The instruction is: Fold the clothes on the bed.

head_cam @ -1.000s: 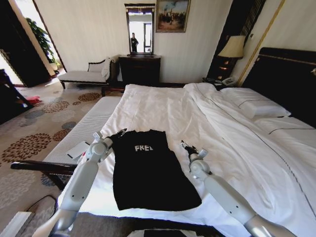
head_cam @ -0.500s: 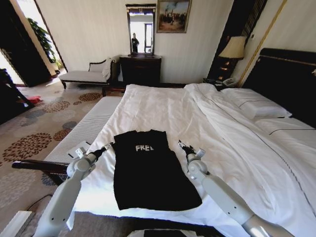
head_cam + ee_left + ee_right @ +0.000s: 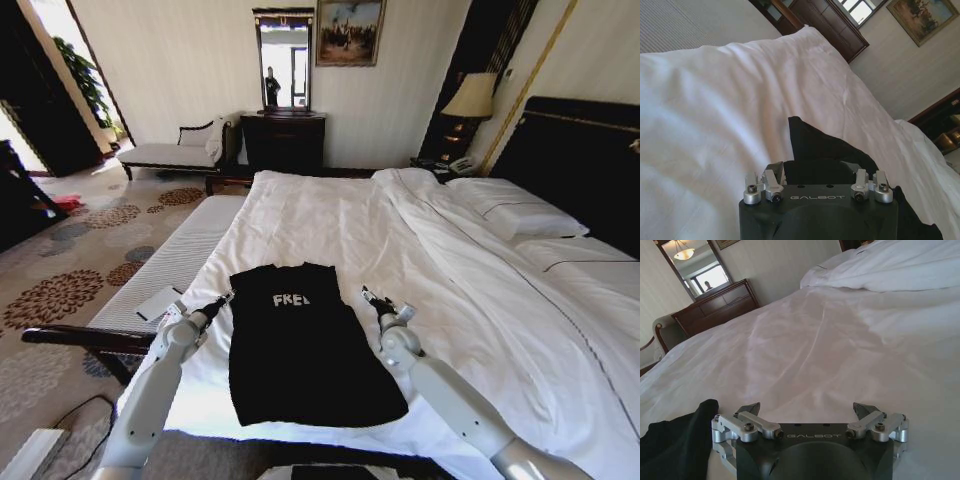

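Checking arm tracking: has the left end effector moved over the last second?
Yes. The left end effector has moved in toward the T-shirt collar, rightward, away from the bed edge.

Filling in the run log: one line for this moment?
T-shirt: flat on bed | left gripper: open, beside its collar-end corner | right gripper: open, opposite side

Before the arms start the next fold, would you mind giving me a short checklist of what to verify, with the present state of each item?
1. T-shirt lies flat on the bed, lettering up: ok.
2. No sleeves to fold in; it lies spread out, wider toward the hem: ok.
3. Left gripper open, beside the shirt's upper left corner, holding no fabric: ok.
4. Right gripper open, just off the shirt's upper right edge, holding nothing: ok.
5. Sheet under the grippers free of other items: ok.
6. Bottom hem lies square near the bed's front edge: cannot tell; it looks slightly skewed.
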Tool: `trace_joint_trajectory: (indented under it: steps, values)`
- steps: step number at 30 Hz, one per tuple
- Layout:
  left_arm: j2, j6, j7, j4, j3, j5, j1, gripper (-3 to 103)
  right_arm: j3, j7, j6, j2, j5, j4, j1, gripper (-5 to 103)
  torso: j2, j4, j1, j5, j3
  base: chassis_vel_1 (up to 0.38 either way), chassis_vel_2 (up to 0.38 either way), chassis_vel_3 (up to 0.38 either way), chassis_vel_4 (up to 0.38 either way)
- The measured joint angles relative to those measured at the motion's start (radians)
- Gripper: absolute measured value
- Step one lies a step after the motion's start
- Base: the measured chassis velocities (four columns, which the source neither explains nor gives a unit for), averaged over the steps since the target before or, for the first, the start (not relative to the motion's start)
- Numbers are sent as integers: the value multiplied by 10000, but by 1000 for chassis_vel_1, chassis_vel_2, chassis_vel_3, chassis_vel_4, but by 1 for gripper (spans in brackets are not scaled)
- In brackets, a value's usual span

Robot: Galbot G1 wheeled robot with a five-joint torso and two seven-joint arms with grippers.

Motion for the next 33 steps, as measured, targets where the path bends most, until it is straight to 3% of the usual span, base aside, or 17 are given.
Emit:
trace_joint_trajectory:
  steps: [5,8,10,12,14,24,33]
  values:
    - [69,-91,135,4,12,-46,-65,37,-48,-17,-1,78,9,-192,141,100,0,4,-1,0,0,0,0,0,0]
    - [39,-101,160,4,37,0,-55,32,-78,-19,-2,95,12,-222,190,100,0,4,-1,0,0,0,0,0,0]
    - [-23,-111,178,41,97,90,-71,16,-109,-21,-6,109,24,-259,256,100,0,3,-1,0,0,0,0,0,0]
    - [-41,-115,179,52,115,110,-84,16,-112,-22,-8,110,27,-267,266,100,0,3,-1,0,0,0,0,0,0]
    - [-89,-123,187,66,168,145,-119,5,-115,-24,-15,110,31,-291,282,100,0,2,-1,-1,0,0,0,0,0]
    - [-94,-127,198,-230,365,144,-136,0,-51,-36,-28,61,32,-314,253,100,0,3,-1,0,0,0,0,0,0]
    - [-39,-145,179,-832,1481,301,-335,0,-13,-30,-30,42,26,-297,180,100,0,1,-1,0,0,0,0,0,0]
